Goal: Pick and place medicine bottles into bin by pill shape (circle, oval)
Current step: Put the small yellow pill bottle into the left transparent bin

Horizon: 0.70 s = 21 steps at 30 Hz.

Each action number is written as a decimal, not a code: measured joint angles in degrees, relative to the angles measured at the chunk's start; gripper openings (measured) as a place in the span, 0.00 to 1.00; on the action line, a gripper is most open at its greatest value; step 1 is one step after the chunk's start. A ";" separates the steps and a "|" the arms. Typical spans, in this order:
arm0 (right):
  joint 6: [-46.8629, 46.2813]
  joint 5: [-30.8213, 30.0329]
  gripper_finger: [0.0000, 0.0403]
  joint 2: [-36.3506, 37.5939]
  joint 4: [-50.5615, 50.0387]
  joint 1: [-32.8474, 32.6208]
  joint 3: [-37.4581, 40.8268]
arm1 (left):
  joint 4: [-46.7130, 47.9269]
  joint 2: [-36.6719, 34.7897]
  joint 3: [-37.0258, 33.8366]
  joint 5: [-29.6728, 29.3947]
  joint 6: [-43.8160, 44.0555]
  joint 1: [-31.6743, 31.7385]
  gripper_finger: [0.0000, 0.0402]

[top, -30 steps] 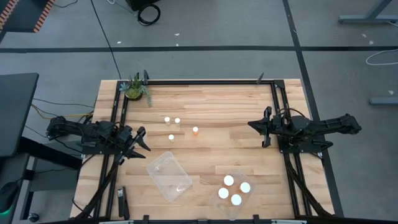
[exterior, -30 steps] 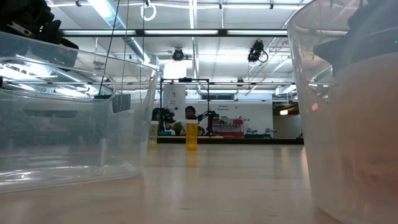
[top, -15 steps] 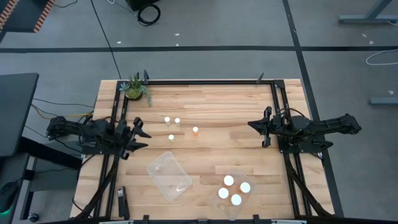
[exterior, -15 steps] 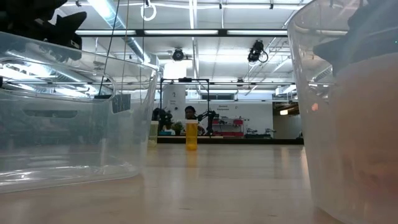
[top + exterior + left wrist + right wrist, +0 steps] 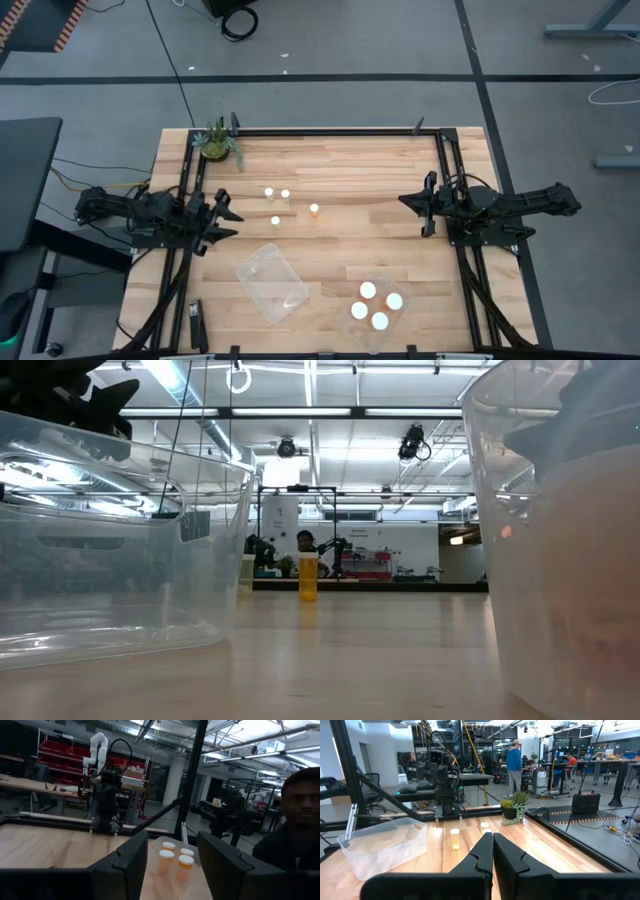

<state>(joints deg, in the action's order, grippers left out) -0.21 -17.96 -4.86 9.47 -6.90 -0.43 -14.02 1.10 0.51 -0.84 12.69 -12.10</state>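
Observation:
Several small medicine bottles with white caps stand upright on the wooden table between the arms; one amber bottle shows in the low view. Several more bottles stand inside a clear tub near the front edge, also seen between my left fingers as bottles. A second clear tub holds nothing. My left gripper hovers open at the table's left side, nothing between its fingers. My right gripper hovers shut at the right side.
A green potted plant stands at the far left corner. A black frame rail runs along the far edge and down both sides. A person shows beyond the table in the left wrist view. Four small bottles stand on the wood between the two arms.
My left gripper has risen a little and swung away from the near edge, its fingers now pointing across the table toward the right. Bottles, tubs and my right arm have kept still.

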 joint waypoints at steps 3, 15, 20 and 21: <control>0.00 0.00 0.05 0.00 0.00 0.00 0.00 | 0.12 0.00 0.00 -0.84 0.18 0.00 0.45; 0.00 0.00 0.05 0.00 0.00 0.00 0.00 | 0.11 0.02 0.00 -12.31 -0.08 0.00 0.45; 0.00 0.00 0.05 0.00 0.00 0.00 0.00 | 0.04 0.54 0.00 -16.52 -0.04 0.04 0.44; 0.00 0.00 0.05 0.00 0.00 0.00 0.00 | -0.04 0.74 0.00 -16.52 -0.13 0.04 0.44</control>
<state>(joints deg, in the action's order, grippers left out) -0.21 -17.96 -4.86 9.47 -6.89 -0.43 -14.06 1.84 0.51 -17.37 12.56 -12.06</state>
